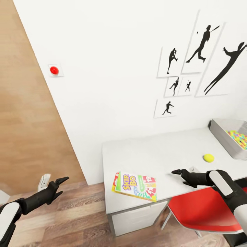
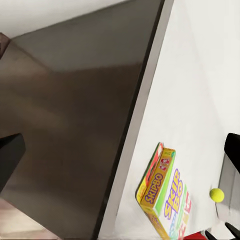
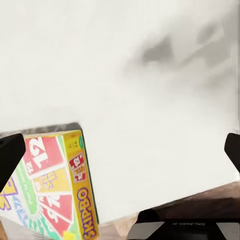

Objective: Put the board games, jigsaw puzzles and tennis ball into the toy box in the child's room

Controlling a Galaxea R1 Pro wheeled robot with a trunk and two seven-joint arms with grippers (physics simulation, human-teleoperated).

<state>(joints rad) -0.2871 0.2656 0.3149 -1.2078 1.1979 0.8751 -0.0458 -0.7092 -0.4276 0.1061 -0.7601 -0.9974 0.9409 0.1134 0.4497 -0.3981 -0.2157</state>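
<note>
My right gripper (image 1: 178, 172) hangs open and empty just beside the SKIP-BO box (image 1: 136, 185), so next I reach left and clamp it.

— Where does the SKIP-BO box (image 1: 134, 186) lie?
— Flat on the tabletop (image 1: 154, 154), at its front left corner, one corner poking past the front edge.

— And the ball?
— The tennis ball (image 1: 208, 157) sits on the tabletop well to the right of that box, farther back, just in front of the toy box (image 1: 223, 137). The toy box rests at the tabletop's far right, against the wall (image 1: 113, 68), with a jigsaw puzzle (image 1: 239, 138) inside.

— The end effectors?
— The right end effector (image 1: 179, 173) hovers over the tabletop between box and ball; the left end effector (image 1: 59, 185) hangs over the floor (image 1: 68, 219), left of the tabletop.

— Anything below?
— A chair (image 1: 202, 212) stands at the front right, its seat partly under the tabletop. Prints (image 1: 199, 61) hang on the wall behind.
</note>
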